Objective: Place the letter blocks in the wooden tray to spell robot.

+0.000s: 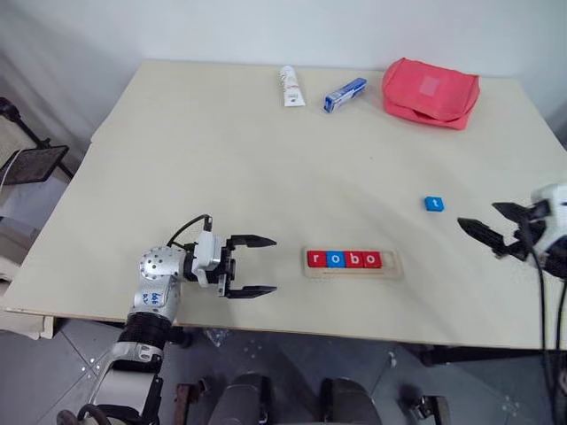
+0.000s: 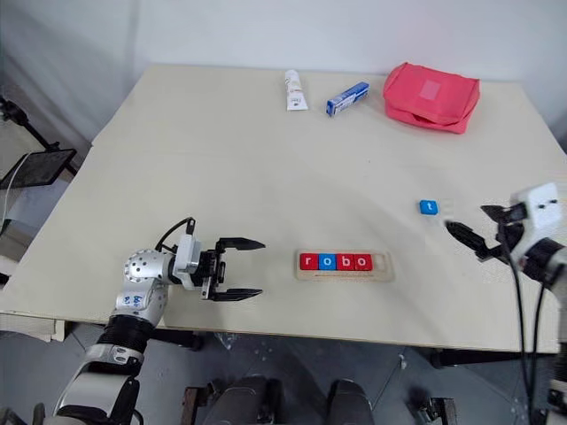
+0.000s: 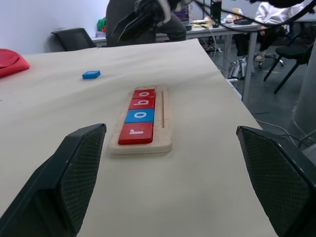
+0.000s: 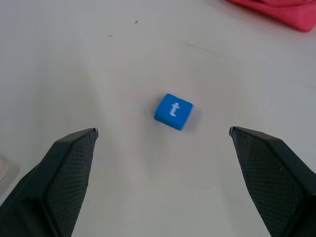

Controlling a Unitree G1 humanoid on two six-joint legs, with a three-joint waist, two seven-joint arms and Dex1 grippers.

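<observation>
Though partly cut off at the edge of the head views, right gripper seen with both black fingers spread wide and nothing between them, hovering just beside the loose blue "t" block, which lies flat on the table, apart from the fingers. Left gripper likewise spread wide and empty, pointing level toward the wooden tray from a short gap away.

Five letter blocks counted in all: four seated in a row in the tray, reading r, o, b, o — red, blue, red, red — and the one blue "t" out on the table, well apart from the tray toward the right arm. Bare slot left at the tray's right end.

Further off, along the far edge: one white tube, one blue-and-white box, one red pouch. Print on tube and box too small to read. Far end of the tray hard to make out in the left wrist view, where a seated person is cut off at the frame's corner.
</observation>
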